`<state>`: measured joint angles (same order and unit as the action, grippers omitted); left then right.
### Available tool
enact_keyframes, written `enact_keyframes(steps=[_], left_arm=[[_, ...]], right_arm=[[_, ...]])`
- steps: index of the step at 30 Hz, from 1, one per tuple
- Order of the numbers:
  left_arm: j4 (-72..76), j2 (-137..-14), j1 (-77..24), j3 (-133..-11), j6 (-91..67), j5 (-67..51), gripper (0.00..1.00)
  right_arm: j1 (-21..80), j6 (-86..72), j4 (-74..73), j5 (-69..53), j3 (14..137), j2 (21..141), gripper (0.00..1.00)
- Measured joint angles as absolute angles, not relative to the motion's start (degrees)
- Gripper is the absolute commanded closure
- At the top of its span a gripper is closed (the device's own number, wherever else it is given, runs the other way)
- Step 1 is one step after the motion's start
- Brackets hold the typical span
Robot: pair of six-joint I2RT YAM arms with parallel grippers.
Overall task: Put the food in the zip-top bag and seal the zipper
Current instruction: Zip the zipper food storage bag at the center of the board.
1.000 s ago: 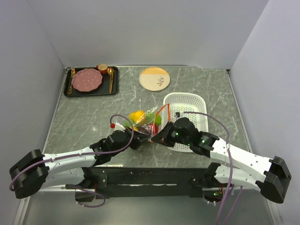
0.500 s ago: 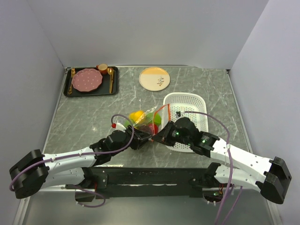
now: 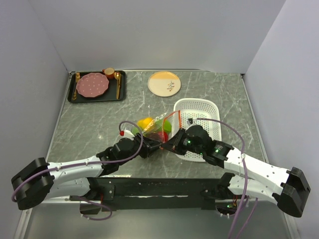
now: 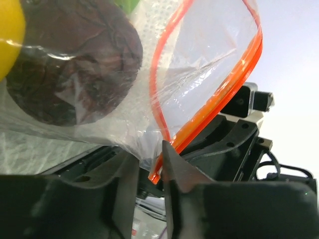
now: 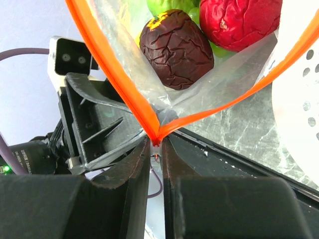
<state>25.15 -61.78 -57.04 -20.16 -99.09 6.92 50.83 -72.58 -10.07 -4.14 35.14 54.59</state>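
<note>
The zip-top bag (image 4: 209, 64) is clear, glossy, crinkled plastic film, and its zipper (image 5: 109, 74) is a smooth, shiny orange-red plastic strip. Through the film the dark maroon ball (image 5: 175, 47) looks matt and deeply wrinkled, the red ball (image 5: 239, 22) wrinkled with a slight sheen. The left gripper (image 4: 149, 164) and right gripper (image 5: 155, 144) are matt black plastic, the basket (image 3: 199, 107) white perforated plastic, the bench (image 3: 94, 124) grey, veined, stone-like, softly glossy

yellow piece (image 4: 6, 35): cut by left edge
red ball (image 5: 239, 20): top cut off
zipper (image 5: 101, 47) slider: not discernible
left gripper (image 4: 148, 152) hold: unclear
</note>
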Motion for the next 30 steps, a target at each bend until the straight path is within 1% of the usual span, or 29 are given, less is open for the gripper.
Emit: enact_keyframes(steps=[1,3,4,10,20,30], left_arm=[[25.47,-62.17,-57.04,-20.14,-99.33,6.92,0.87],[25.85,-62.74,-57.01,-20.16,-99.68,6.92,0.94],[25.93,-62.85,-57.04,-20.18,-99.72,6.90,0.99],[24.91,-61.95,-57.04,-20.21,-99.77,6.85,0.99],[21.47,-54.68,-57.12,-17.50,-100.36,6.96,0.99],[21.54,-54.54,-57.14,-17.12,-100.29,7.05,0.99]], right_arm=[[50.83,-72.55,-10.09,-4.12,35.11,54.54,0.90],[50.83,-72.49,-10.28,-4.10,35.11,54.50,0.90],[50.83,-72.44,-10.37,-4.10,35.03,54.50,0.90],[50.85,-72.36,-10.37,-3.88,34.39,53.95,0.90],[49.34,-71.72,-9.72,-4.12,34.41,53.41,0.90],[48.69,-70.85,-9.63,-4.03,34.41,53.47,0.89]])
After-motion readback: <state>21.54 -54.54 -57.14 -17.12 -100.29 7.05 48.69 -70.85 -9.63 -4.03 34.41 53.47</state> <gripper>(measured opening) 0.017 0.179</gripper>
